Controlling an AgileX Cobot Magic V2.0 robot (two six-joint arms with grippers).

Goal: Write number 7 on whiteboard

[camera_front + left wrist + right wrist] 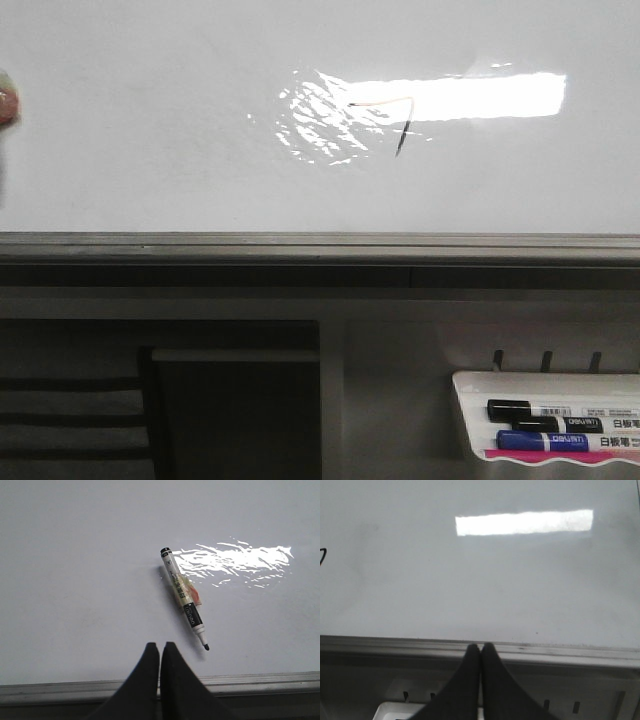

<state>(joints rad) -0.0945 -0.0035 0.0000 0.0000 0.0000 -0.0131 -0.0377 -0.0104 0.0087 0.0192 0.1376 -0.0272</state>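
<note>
The whiteboard (150, 150) fills the upper front view, and bright glare lies across it. The number 7 (407, 124) is a thin dark mark inside that glare. An uncapped black-and-white marker (182, 597) lies loose on the whiteboard (75, 555), its tip pointing toward the frame. My left gripper (160, 645) is shut and empty, just short of the marker's tip. My right gripper (480, 646) is also shut and empty, over the board's grey frame (570, 652). A dark stroke (322, 557) shows at the edge of the right wrist view. Neither gripper shows in the front view.
A white marker tray (470, 385) hangs below the board at the right. It holds a black marker (540, 410) and a blue marker (545, 440). The grey frame (320, 245) runs along the board's near edge. A small peach and green thing (6, 100) is cut off at the left.
</note>
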